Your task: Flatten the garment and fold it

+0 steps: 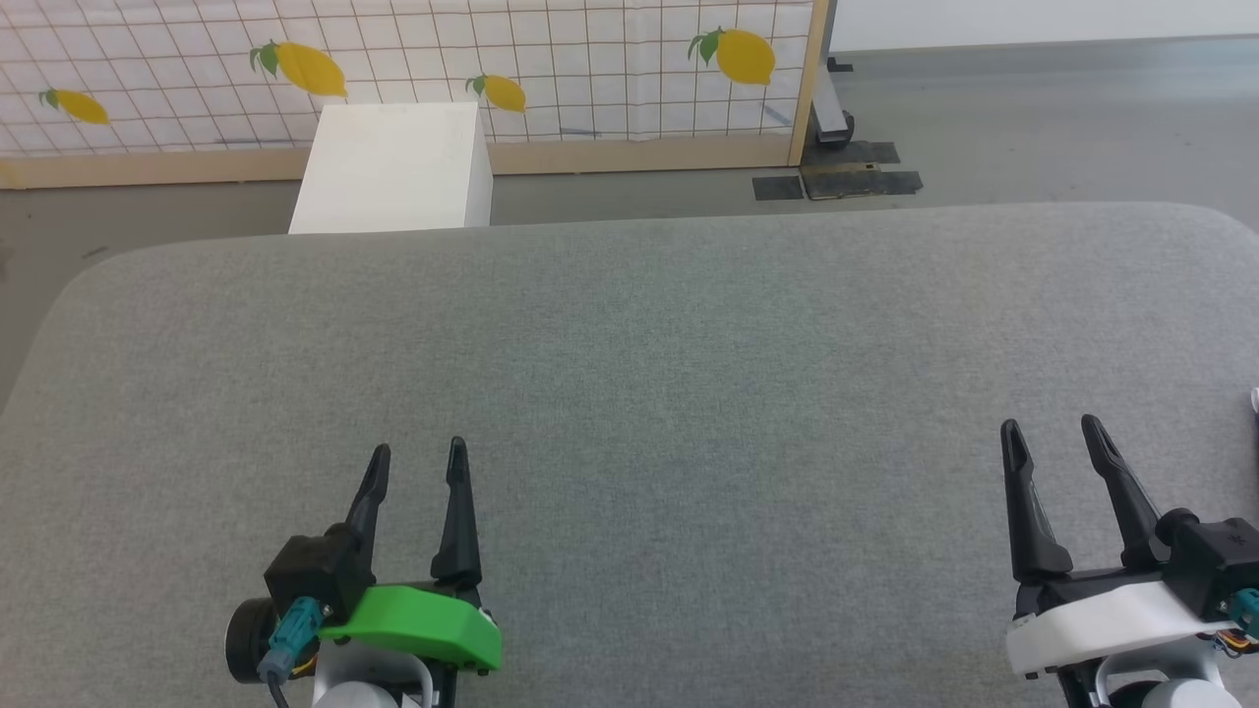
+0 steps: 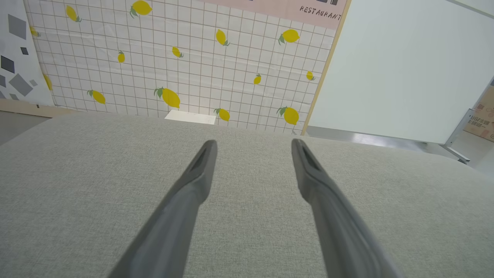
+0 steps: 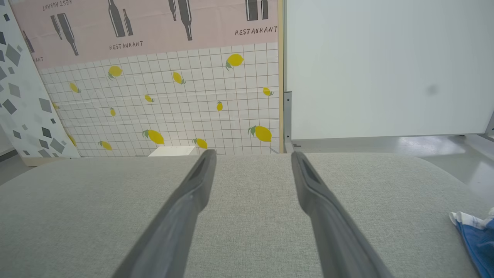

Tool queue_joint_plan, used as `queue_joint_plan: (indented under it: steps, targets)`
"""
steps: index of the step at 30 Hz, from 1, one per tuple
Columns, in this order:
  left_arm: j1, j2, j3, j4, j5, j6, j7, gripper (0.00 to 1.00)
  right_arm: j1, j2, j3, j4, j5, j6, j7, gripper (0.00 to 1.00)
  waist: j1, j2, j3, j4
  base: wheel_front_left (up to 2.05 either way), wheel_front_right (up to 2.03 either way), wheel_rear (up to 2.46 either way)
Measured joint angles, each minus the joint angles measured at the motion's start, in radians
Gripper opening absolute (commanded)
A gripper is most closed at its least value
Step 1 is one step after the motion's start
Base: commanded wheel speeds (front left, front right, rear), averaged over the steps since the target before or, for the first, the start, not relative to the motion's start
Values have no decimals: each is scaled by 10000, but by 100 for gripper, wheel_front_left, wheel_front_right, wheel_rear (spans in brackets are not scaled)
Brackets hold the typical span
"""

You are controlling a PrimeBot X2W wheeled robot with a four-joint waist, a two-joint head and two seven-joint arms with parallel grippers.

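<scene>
A broad padded surface [image 1: 629, 324] of finely woven grey cloth with rounded corners spans the head view. Beyond its far edge, at the upper left, stand a plain white box [image 1: 393, 167] and a panel [image 1: 590, 69] printed with a thin grid and yellow lemons. The left gripper [image 1: 419, 449], at the lower left under a glossy green cover [image 1: 423, 619], and the right gripper [image 1: 1052, 425], at the lower right under a white cover [image 1: 1111, 610], each carry two long, dark, tapering fingers spread wide apart, with only bare grey weave between them and nothing in their grasp. The garment [image 3: 476, 239] lies on the surface in the lower right corner of the right wrist view, well to the right of that gripper's fingers and clear of them. It is a soft, rumpled heap of royal-blue cloth with a crumpled white edge, cut off by the frame.
</scene>
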Motion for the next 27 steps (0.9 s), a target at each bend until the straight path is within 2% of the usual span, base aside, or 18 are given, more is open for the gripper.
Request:
queue_joint_plan:
  steps: [3, 4, 27]
  targets:
    - [-1, 0, -2, 2, 0, 6, 0, 100, 1, 6, 2, 15, 2, 0, 0, 100, 0, 0, 43, 10, 0, 0, 0]
    - [-1, 0, -2, 4, 0, 8, 0, 0, 0, 12, 4, 23, 2, 0, 0, 0, 0, 0, 51, 11, 0, 0, 0]
    - [0, 2, 81, -52, 77, -6, 186, 0, -3, 8, 31, 23, -15, 0, 105, 0, 0, 0, 19, 32, 0, 0, 0]
